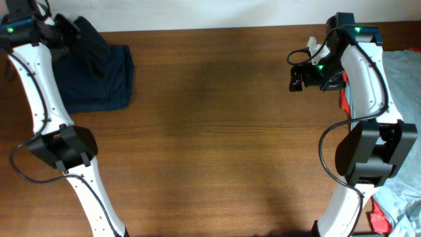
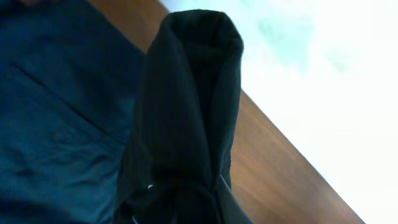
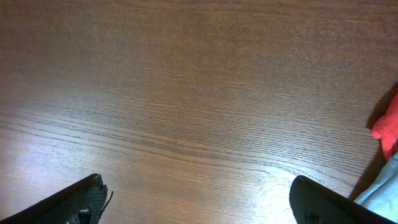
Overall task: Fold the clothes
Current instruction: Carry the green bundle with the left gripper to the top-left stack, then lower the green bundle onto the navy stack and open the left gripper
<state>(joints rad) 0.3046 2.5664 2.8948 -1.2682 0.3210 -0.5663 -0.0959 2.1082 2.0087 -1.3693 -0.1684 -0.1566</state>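
Two end effectors are in view, one at each far corner of the worktop (image 1: 210,131). The left end effector (image 1: 64,29) is nearly closed, pinching a bunch of black cloth (image 2: 186,106). In the left wrist view that cloth stands up from the grip in a thick rolled fold. Just beside and below it lies a navy garment (image 1: 99,72), folded into a rough block at the worktop's far left, with a straight seam showing across it. The right end effector (image 3: 199,211) stands wide apart with nothing between its fingers (image 3: 74,202), only bare wood grain. It hangs over the worktop's far right part, pointing almost straight down. Beyond it a red cloth (image 3: 387,127) lies at the worktop's right edge, touching a pale grey-blue cloth (image 1: 402,79) that spreads along the right side.
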